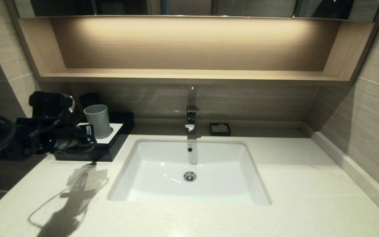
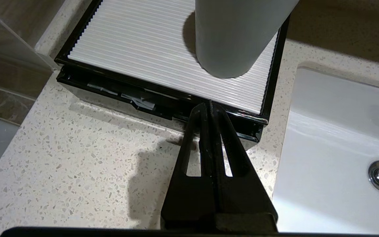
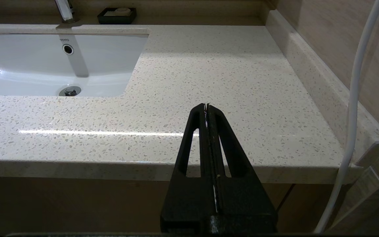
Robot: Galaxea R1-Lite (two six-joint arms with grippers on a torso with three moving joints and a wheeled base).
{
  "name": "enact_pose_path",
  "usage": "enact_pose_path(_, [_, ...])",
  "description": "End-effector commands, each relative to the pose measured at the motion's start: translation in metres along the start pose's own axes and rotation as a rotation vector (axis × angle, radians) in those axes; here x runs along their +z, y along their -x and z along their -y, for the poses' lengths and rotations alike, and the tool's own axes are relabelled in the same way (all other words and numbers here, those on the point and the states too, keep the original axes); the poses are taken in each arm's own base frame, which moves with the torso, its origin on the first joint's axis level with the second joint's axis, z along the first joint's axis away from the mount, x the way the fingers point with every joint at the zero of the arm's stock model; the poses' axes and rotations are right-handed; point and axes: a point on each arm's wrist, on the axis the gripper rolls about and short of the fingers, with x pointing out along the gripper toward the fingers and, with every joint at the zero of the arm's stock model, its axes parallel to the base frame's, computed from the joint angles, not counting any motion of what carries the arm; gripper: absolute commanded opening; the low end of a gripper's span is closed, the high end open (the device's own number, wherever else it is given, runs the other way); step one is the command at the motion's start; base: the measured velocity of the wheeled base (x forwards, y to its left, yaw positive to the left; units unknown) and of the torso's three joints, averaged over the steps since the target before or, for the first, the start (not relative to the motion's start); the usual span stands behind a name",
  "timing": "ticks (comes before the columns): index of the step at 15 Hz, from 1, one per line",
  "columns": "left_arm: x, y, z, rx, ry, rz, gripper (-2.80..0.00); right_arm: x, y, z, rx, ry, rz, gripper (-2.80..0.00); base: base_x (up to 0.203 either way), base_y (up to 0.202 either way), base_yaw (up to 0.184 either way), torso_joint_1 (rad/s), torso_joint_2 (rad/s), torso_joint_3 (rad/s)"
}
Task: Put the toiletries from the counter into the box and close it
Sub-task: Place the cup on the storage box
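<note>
A grey cup (image 1: 98, 120), chrome faucet (image 1: 191, 119), and black soap dish (image 1: 220, 129) stand near the wall.

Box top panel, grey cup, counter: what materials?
White ribbed top panel of the black box: likely plastic, matte, fine parallel grooves. Plain grey cup: probably plastic, smooth, dull sheen. Pale cream speckled counter: stone or composite, polished, chips and reflections show.

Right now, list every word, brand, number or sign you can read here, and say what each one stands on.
"TOTO": printed on the inner back wall of the white sink basin, above its overflow hole; legible only in the right wrist view.
White label on the left arm beside the grey cup: too small to read.
Box, soap dish, faucet, counter: no text visible.
</note>
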Motion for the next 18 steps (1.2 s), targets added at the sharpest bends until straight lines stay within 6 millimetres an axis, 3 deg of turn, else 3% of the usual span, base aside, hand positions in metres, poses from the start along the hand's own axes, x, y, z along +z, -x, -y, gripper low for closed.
enact_pose_path(1, [-0.003,-0.005,-0.003,0.009,0.002,-0.014,-2.8,0.0,0.0,0.0,0.0,0.0,-0.001,-2.8,0.0,0.0,0.0,0.0,0.0,0.0])
enact_pose_path(18, [-0.009,-0.029,-0.004,-0.006,0.004,-0.04,-2.8,0.0,0.0,0.0,0.0,0.0,-0.001,-2.8,0.0,0.0,0.0,0.0,0.0,0.0])
